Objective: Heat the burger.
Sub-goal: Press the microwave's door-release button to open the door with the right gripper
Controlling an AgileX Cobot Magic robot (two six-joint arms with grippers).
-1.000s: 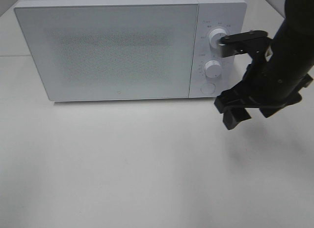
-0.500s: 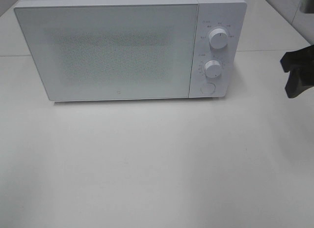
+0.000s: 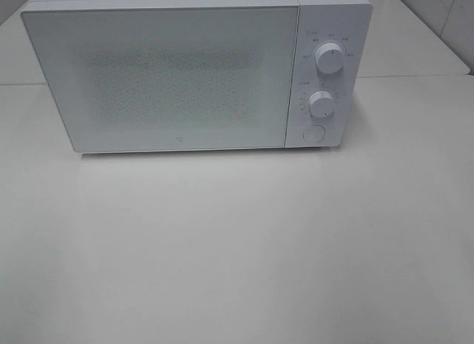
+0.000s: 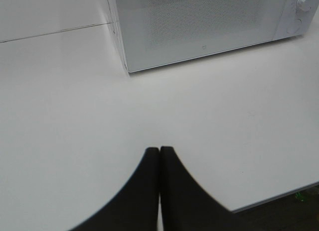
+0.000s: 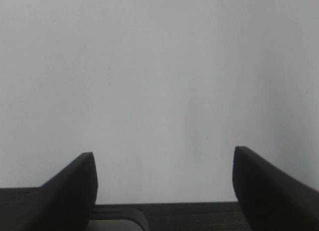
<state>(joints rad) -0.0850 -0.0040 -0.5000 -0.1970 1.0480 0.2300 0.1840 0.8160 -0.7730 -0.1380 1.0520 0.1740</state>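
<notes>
The burger is out of view in every frame. A white microwave (image 3: 185, 70) stands at the back of the table with its door shut; two round knobs (image 3: 329, 58) and a round button (image 3: 315, 133) are on its right panel. It also shows in the left wrist view (image 4: 199, 27). My left gripper (image 4: 159, 152) is shut and empty, low over the bare table in front of the microwave's left corner. My right gripper (image 5: 164, 161) is open and empty, facing a plain white surface. Neither arm shows in the exterior high view.
The white table (image 3: 237, 247) spreads in front of the microwave. Its near edge (image 4: 279, 196) shows in the left wrist view. A seam in the tabletop (image 3: 415, 75) runs behind, level with the microwave's middle.
My right arm has pulled away from the microwave's knobs, moved off to the right and left the exterior high view. The microwave has not moved.
</notes>
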